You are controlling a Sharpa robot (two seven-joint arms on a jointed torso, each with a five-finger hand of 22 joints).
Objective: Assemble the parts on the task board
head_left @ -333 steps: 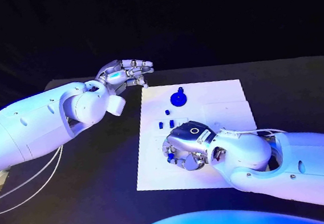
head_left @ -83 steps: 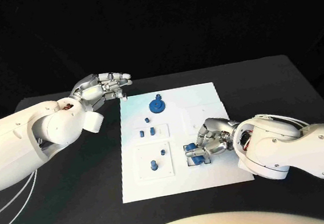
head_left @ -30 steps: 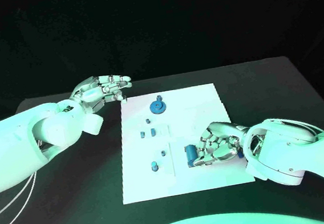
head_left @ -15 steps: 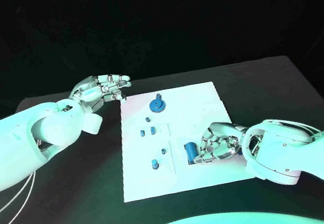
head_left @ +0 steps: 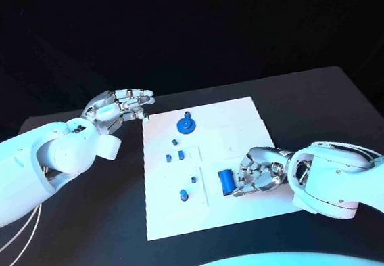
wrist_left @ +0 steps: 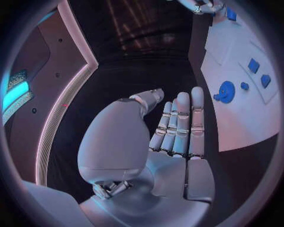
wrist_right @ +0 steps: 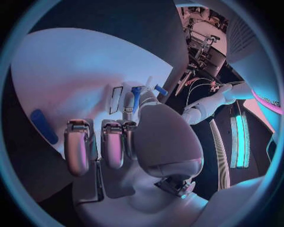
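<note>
The white task board (head_left: pixel 242 139) lies in the middle of the black table. A blue gear (head_left: pixel 186 126) stands near its far edge, and small blue parts (head_left: pixel 182 154) stand in its left half. A blue cylinder (head_left: pixel 226 180) lies flat on the board's near right part. My right hand (head_left: pixel 260 171) hovers just right of the cylinder with its fingers curled in and nothing between them. The right wrist view shows the cylinder (wrist_right: pixel 44 125) a little apart from my right hand's (wrist_right: pixel 112 146) fingers. My left hand (head_left: pixel 121 106) hovers off the board's far left corner, holding nothing. In the left wrist view its (wrist_left: pixel 177 137) fingers lie straight.
Black table (head_left: pixel 86 211) surrounds the board on all sides. A raised white plate (head_left: pixel 189 187) on the board's near left carries two small blue parts. The left wrist view shows the gear (wrist_left: pixel 226 91) and the board (wrist_left: pixel 236 109).
Earlier my right hand's fingers were closed round the blue cylinder. Now the cylinder lies on the board beside them. My left hand has stayed in place.
</note>
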